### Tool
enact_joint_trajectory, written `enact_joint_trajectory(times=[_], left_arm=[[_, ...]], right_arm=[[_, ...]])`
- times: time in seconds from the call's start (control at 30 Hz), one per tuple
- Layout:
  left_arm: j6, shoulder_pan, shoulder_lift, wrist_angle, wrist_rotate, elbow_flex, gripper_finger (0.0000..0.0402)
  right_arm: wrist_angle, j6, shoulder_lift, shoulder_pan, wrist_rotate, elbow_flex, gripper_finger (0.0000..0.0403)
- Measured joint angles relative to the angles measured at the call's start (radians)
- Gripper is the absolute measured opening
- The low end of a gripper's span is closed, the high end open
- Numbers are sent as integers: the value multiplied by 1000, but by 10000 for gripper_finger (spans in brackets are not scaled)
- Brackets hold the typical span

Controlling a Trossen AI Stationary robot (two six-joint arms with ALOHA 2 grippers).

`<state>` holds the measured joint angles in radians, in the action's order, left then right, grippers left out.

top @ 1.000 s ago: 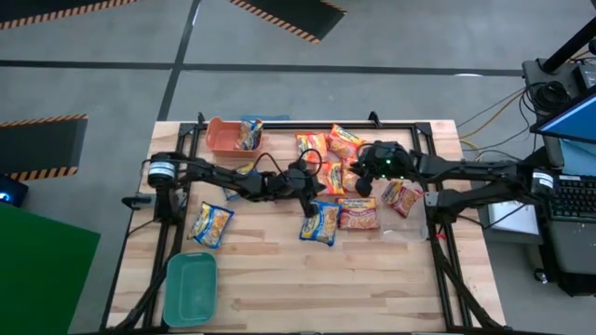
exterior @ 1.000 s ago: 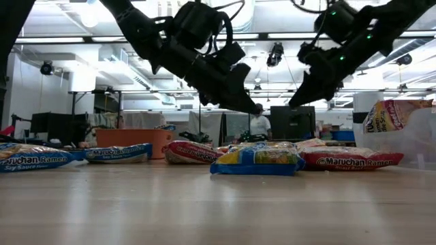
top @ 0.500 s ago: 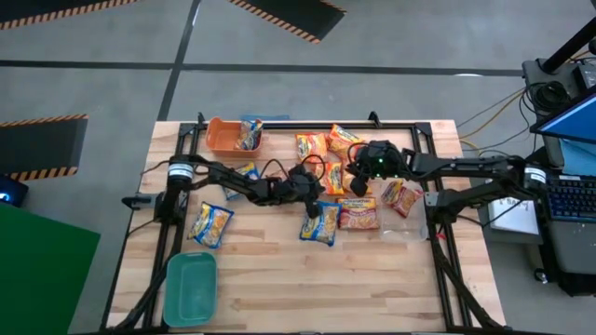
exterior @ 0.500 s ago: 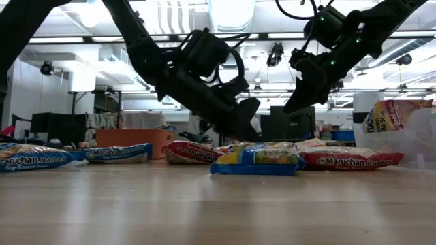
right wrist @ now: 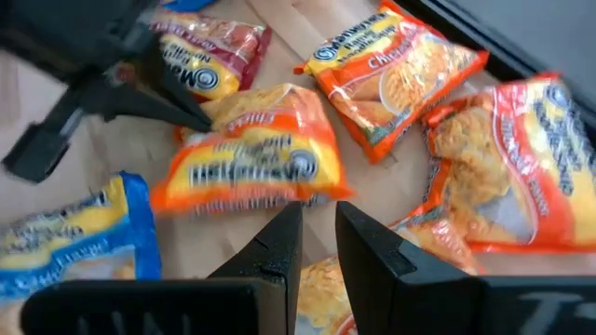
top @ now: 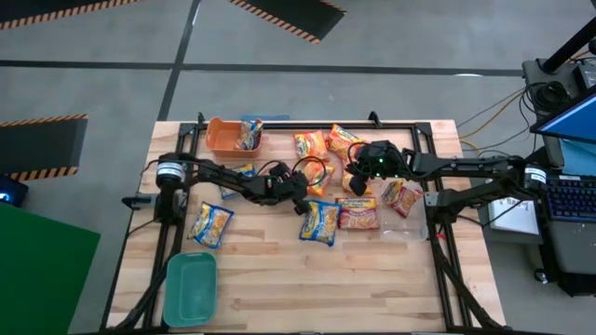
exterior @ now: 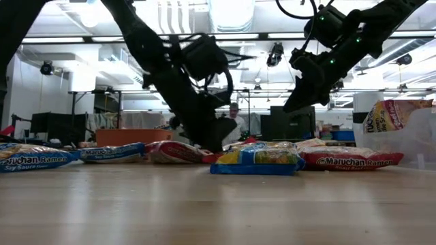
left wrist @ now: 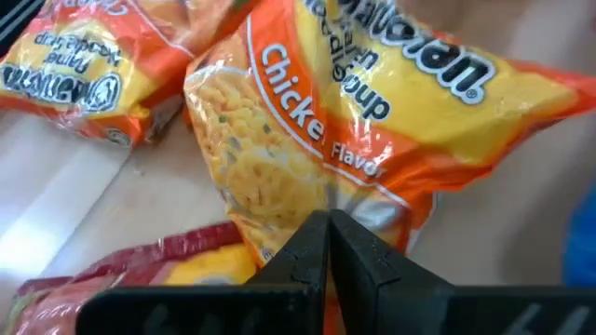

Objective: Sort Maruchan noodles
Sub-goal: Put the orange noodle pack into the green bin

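Reading the overhead table as a clock face, with twelve at the far edge, the left gripper [top: 300,192] sat low near the centre. Its fingers [left wrist: 307,244] were pressed together, and from its wrist camera they appeared to pinch the edge of an orange chicken packet [left wrist: 307,121], though I could not see the plastic between the tips. That packet [top: 318,175] lay just toward one o'clock of the gripper, among the other noodle packets.

The right gripper [top: 358,182] hung clear of the table [top: 270,279] toward two o'clock of centre. Its fingers [right wrist: 279,247] stood a narrow slit apart, with nothing between them.

A blue-and-yellow packet [top: 321,221] and a red packet [top: 358,213] lay side by side toward five o'clock of the left gripper. Two more orange packets [top: 311,144] rested near twelve. Another blue-and-yellow packet [top: 211,224] lay at nine. The orange bin [top: 222,136] at eleven held one packet [top: 249,136]. The teal bin [top: 190,288] sat at seven.
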<state>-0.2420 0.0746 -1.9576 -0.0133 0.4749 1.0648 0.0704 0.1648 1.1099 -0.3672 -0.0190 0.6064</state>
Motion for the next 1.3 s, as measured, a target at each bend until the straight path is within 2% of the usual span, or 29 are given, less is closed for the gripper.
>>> enact_joint_trajectory(times=[0.27, 0.5, 0.8, 1.1, 1.3], left_arm=[[135, 1, 89, 69, -18, 0, 0], [251, 2, 71, -7, -147, -1, 0], [293, 15, 64, -46, -152, -15, 0], [253, 33, 63, -117, -152, -83, 0], [222, 45, 56, -156, -145, -107, 0]], right_arm=[[1, 213, 0, 0, 0, 1, 63], [12, 244, 26, -11, 1, 65, 131], [110, 220, 255, -47, 20, 263, 229], [292, 155, 487, -94, 34, 446, 281], [315, 113, 552, -110, 209, 496, 299]])
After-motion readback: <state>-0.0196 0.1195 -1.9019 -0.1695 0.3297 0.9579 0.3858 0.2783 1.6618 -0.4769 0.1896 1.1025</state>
